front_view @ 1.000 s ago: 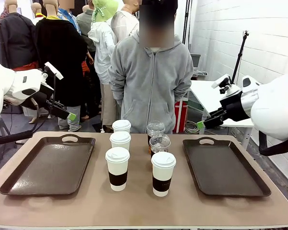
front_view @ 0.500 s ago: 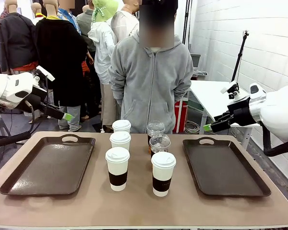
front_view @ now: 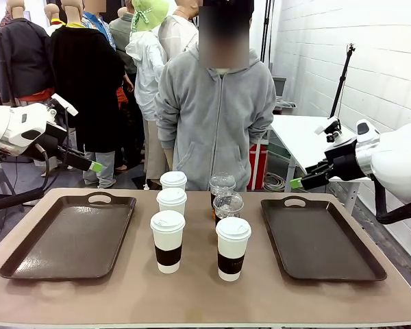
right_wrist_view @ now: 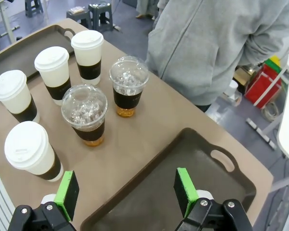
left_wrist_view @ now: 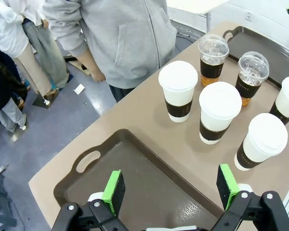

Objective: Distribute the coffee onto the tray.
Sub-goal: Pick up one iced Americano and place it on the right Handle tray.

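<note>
Front view: sleeved cups [front_view: 168, 240] on the bench [front_view: 192, 295] look squashy, spill-prone (likely full); take them at the brown sleeve [front_view: 168, 256]. Gaping wide, empty: left pincer [front_view: 96, 166] at nine o'clock, right pincer [front_view: 296, 183] at three.

Take the cluster of cups [front_view: 168, 241] at mid-table as your mark: six stand in two close rows, with only narrow gaps between neighbours. Left of the cluster the left tray [front_view: 68, 236] lies open to you, and right of it the right tray [front_view: 322, 236] likewise. In front of it runs bare table [front_view: 205, 301]. Behind it a person [front_view: 216, 116] stands at the far edge.
</note>
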Available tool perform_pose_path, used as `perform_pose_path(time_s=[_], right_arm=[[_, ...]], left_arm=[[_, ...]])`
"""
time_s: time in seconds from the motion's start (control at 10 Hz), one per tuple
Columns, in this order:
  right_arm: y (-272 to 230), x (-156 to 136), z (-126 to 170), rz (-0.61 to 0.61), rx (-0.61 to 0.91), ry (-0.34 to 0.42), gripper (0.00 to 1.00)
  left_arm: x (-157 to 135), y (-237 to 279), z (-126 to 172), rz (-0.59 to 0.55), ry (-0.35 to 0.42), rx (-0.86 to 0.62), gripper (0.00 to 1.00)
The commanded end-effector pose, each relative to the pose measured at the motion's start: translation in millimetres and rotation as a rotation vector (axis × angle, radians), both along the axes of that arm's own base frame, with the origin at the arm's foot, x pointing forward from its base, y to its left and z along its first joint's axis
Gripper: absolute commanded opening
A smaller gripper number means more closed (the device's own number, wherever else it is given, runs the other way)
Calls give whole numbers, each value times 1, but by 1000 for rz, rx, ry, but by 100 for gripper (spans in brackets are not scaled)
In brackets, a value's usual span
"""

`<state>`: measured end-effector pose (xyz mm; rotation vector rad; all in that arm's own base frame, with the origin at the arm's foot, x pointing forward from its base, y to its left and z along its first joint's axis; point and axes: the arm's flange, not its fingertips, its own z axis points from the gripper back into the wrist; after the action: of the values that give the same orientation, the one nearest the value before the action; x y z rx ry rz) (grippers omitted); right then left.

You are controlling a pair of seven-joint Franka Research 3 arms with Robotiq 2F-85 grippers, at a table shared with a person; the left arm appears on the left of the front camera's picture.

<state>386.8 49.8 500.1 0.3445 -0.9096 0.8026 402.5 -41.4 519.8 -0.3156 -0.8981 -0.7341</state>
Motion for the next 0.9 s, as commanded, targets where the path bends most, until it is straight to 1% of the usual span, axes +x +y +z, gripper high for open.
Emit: perform_pose_path(time_s=[0.0,0.8], right_arm=[[0,0,-1,2,2,3,100],[0,0,-1,2,2,3,100]], left_arm=[[0,1,-1,0,4,-4,100],[0,1,-1,0,4,-4,100]])
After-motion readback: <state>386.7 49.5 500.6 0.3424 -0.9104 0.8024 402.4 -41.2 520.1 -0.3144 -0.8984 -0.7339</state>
